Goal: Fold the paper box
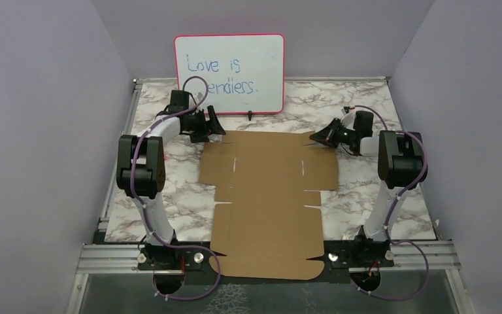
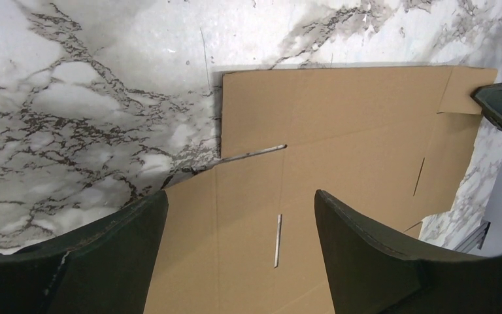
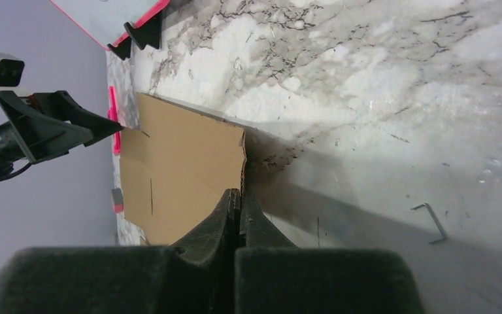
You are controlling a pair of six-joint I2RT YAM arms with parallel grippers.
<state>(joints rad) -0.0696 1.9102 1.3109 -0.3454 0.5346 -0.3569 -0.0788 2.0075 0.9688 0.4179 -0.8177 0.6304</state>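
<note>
Near rail of the table (image 1: 431,252), 6 o'clock in the top view: the paper box's (image 1: 268,196) nearest flap hangs past it, between the two arm bases. You have the box as one flat die-cut sheet, brown side up. It runs from that overhang to the middle of the marble, with its far edge short of the whiteboard (image 1: 229,73) at 12 o'clock. Only the small flap at the far-right corner is raised yet, so by my reading the folding has barely begun.

Left gripper (image 1: 209,127), 11 o'clock, above the sheet's far-left corner: jaws spread wide, nothing between them, clear of the cardboard.

Right gripper (image 3: 240,193), 1 o'clock, at the far-right corner: jaws pressed tight together, tips at the sheet's edge. Whether cardboard is actually caught between them cannot be told from either wrist view.

Risks from here, as judgement:
- If the pinch missed, your lift brings up nothing more.
- If it caught only a sliver, the corner may slip out or crease off-line.
- Nothing pins the sheet — pulling the right corner could drag or pivot the whole blank instead of bending it at a score, and the overhang at 6 o'clock makes sliding likelier.
- A flap swung toward 12 o'clock may knock the whiteboard.
</note>
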